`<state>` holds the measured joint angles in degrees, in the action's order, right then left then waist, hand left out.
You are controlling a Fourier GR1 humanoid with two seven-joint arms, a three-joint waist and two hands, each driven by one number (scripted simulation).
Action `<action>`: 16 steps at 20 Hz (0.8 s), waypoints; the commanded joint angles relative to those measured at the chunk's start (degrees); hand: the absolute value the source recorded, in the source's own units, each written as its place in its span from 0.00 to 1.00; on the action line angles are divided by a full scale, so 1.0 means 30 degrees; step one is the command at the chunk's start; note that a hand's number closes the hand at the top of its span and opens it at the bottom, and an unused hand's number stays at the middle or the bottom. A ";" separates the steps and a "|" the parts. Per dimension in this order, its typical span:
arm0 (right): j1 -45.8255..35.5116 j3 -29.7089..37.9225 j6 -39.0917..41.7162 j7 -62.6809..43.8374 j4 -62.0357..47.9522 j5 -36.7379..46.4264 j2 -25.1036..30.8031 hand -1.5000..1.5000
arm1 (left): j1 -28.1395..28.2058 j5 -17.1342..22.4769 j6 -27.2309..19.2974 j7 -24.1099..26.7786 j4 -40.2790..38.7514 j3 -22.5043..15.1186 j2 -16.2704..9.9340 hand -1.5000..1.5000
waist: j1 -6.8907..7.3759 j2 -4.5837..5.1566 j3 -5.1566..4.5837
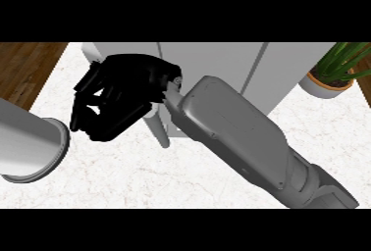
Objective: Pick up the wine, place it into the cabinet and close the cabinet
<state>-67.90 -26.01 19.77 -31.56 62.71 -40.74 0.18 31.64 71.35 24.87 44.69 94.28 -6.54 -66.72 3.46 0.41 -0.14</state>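
Marble counter [145, 181], cabinet [210, 63] at top. Right hand [119, 95] upper left, fingers curled, contents hidden. No wine visible; probably placed already, door-closing seemingly left.

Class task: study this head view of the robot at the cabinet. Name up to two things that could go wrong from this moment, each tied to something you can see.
1. The right hand covers the cabinet front near its handle, so the view cannot confirm contact; a push might slip off.
2. No wine is visible, so the cabinet might get closed without it inside.
3. The right forearm sweeping right could reach the plant.
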 commanded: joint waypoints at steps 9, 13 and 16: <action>-0.1590 0.2102 0.4209 0.3185 -0.6758 -0.1851 -0.0060 1.00 | -0.0829 -0.0332 0.0875 -0.0604 -0.1327 0.1930 0.1350 0.00 | -0.0256 0.0143 0.0016; -0.1668 0.2488 0.3578 0.3550 -0.7325 -0.1746 -0.0004 1.00 | 0.0320 -0.0373 0.1950 -0.0601 -0.1480 0.2874 0.1475 0.00 | -0.0130 -0.0006 0.0028; -0.1699 0.2650 0.3342 0.4252 -0.7630 -0.1571 0.0338 1.00 | 0.0221 -0.0101 0.0733 -0.1415 -0.0321 0.2864 0.1679 0.00 | -0.0268 -0.0003 0.0053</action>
<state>-73.40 -22.25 31.70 -21.94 45.16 -45.97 -0.05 32.09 69.81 27.08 39.45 93.04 -0.41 -62.09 3.27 -0.77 -0.74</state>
